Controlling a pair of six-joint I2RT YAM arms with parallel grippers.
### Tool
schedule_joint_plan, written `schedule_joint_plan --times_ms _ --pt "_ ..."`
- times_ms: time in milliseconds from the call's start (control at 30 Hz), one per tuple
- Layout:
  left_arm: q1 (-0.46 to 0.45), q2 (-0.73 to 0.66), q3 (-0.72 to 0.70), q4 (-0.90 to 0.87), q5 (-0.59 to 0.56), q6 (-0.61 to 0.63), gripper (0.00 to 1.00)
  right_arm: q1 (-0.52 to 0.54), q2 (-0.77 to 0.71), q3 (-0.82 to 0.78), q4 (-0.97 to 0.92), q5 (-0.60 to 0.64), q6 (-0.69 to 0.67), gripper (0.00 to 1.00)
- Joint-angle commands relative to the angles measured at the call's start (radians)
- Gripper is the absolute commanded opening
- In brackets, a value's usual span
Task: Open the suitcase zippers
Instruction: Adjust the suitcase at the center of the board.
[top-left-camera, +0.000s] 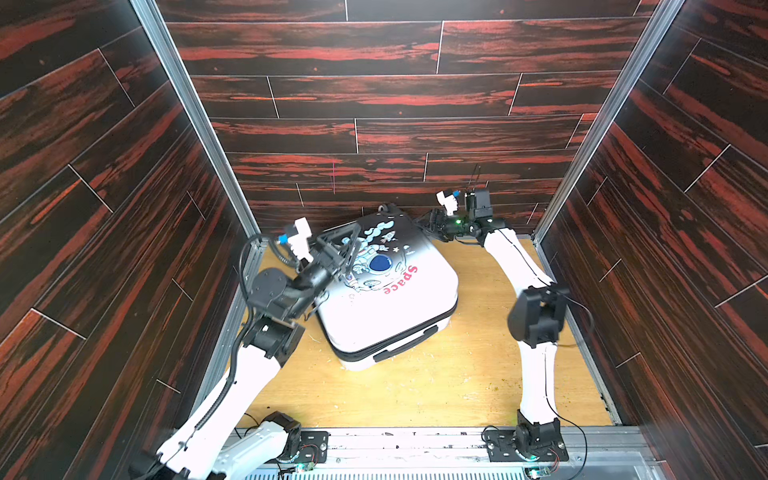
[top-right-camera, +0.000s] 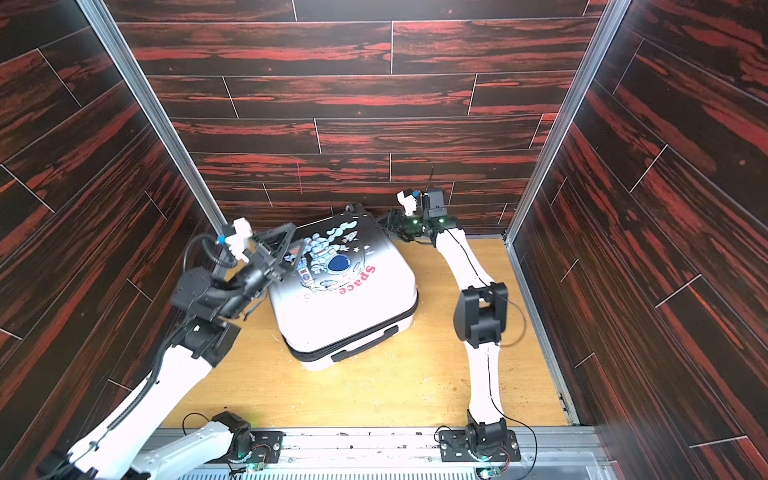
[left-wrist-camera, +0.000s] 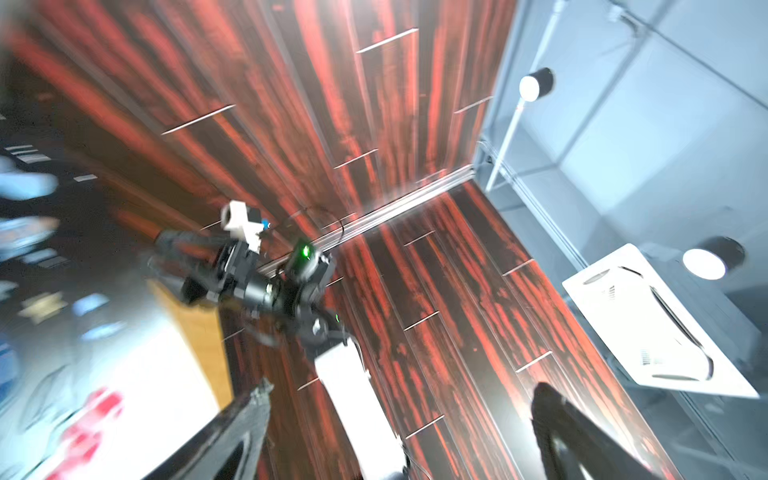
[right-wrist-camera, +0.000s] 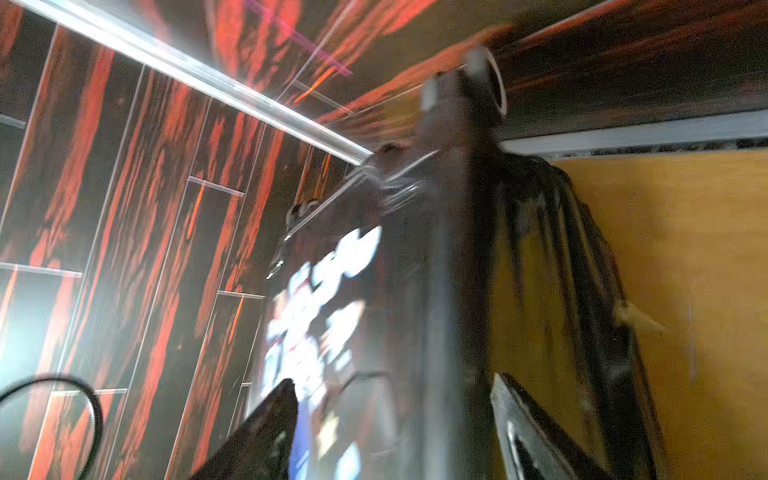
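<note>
Where the suitcase (top-left-camera: 390, 299) lies: flat on the table (top-left-camera: 457, 386), printed face up and turned askew. Its white end points toward the near edge and its black end sits at the far edge, left of the middle.
Carry handle (top-left-camera: 405, 344): dark, on the side wall facing the near edge, the closest part of the case to us.
Zippers (top-left-camera: 351, 356): we see a thin dark track running round the seam of that near side wall. We make out no pull tab clearly in any view.
Shell: we judge it stiff, smooth and slippery. If it is empty it is probably light enough to slide or pivot on the table when a tab is tugged, so it wants bracing from above.
Left gripper (top-left-camera: 345, 249): jaws spread wide with nothing between them, over the far left part of the printed face.
Right gripper (top-left-camera: 432, 226): at the far right corner of the case, jaws apart. In its wrist view they straddle the corner's edge, and blur hides whether the pads touch the shell. Nothing looks pinched.
Wheels (top-left-camera: 388, 208): black, at the far end, close to the back wall.
Hold: we judge the small flat tab the only place to pull. It should be pinched at the fingertips and drawn along the track, not away from it. So small a tab may slip free.
</note>
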Motion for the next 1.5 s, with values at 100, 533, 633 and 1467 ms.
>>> schedule_joint_plan --times_ms 100,533,633,1467 --pt "-0.008 0.040 0.118 -0.445 -0.217 0.254 1.00 -0.052 -0.264 -0.137 -0.131 0.219 -0.146 0.76" --pt "0.399 0.226 0.416 -1.106 -0.545 0.427 1.00 0.015 -0.628 -0.657 -0.030 0.332 -0.146 0.76" --pt "0.449 0.406 0.562 -1.137 -0.541 0.438 1.00 0.036 -0.714 -0.747 -0.027 0.343 -0.133 0.76" --pt "0.525 1.035 0.758 -0.431 0.111 0.060 0.34 0.159 -1.090 -1.326 0.082 0.200 0.082 0.71"
